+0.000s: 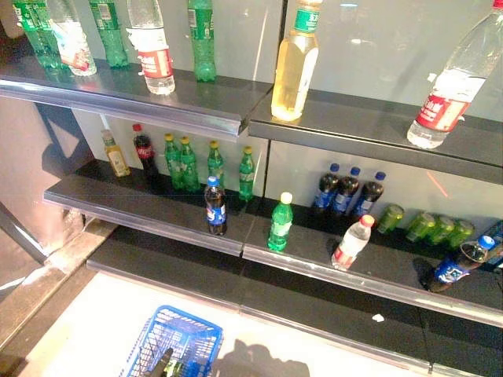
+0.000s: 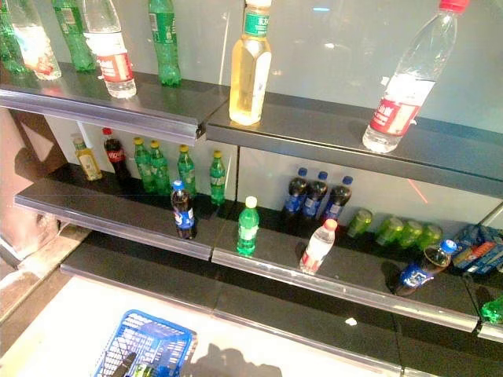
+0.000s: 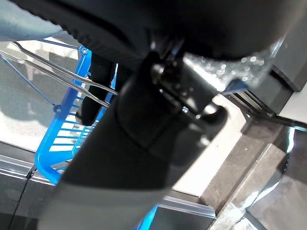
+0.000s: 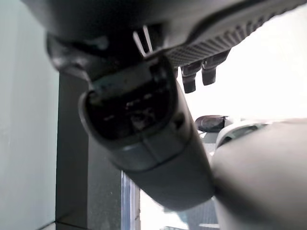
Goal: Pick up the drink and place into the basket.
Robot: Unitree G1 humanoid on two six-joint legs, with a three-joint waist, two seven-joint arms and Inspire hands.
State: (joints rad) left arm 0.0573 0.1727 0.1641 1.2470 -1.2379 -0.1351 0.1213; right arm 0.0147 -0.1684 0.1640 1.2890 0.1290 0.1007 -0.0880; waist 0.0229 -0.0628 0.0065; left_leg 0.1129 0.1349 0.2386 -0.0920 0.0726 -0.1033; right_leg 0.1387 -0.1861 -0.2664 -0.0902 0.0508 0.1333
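Note:
Drink bottles stand on dark store shelves. At the middle shelf's front edge are a dark cola bottle with a blue label (image 1: 215,206), a green bottle with a white cap (image 1: 280,222) and a leaning clear bottle with a red cap (image 1: 351,242). The blue wire basket (image 1: 174,344) hangs low in front of the shelves. In the left wrist view my left hand (image 3: 144,134) is beside the basket (image 3: 62,134), its fingers (image 3: 90,108) curled over the metal handle wires (image 3: 53,74). My right hand (image 4: 144,124) shows only in its wrist view, with relaxed fingers (image 4: 196,76) that hold nothing.
The top shelf (image 1: 196,110) carries a tall yellow bottle (image 1: 295,67), green bottles and clear bottles with red labels. Rows of green and dark bottles line the back of the middle shelf, and a blue-labelled bottle (image 1: 456,267) stands at its right end. Something dark and green (image 2: 134,366) shows inside the basket.

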